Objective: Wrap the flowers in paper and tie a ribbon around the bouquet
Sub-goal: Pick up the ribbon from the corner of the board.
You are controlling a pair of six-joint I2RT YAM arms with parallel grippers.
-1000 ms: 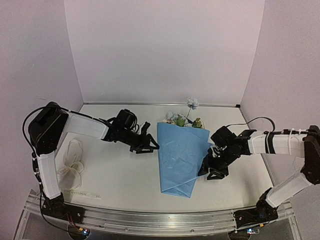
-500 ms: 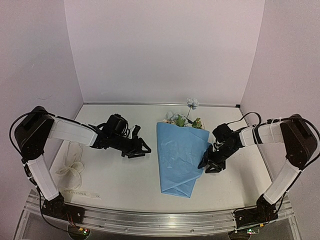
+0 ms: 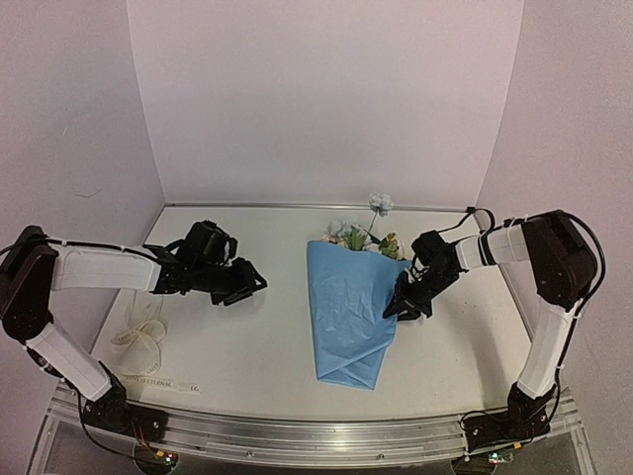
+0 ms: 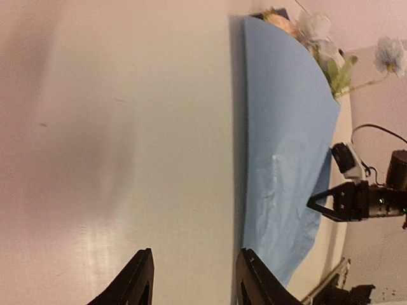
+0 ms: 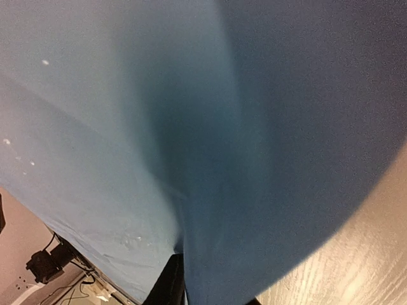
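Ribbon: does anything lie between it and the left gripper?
Nothing visible does. The ribbon lies loose near the left edge of the table, and only bare tabletop separates it from the open left gripper. The bouquet lies on the gripper's other side, out of that path.

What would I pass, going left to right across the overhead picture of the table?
The ribbon, then the left claw, then the bouquet, then the right claw at the bouquet's right edge.
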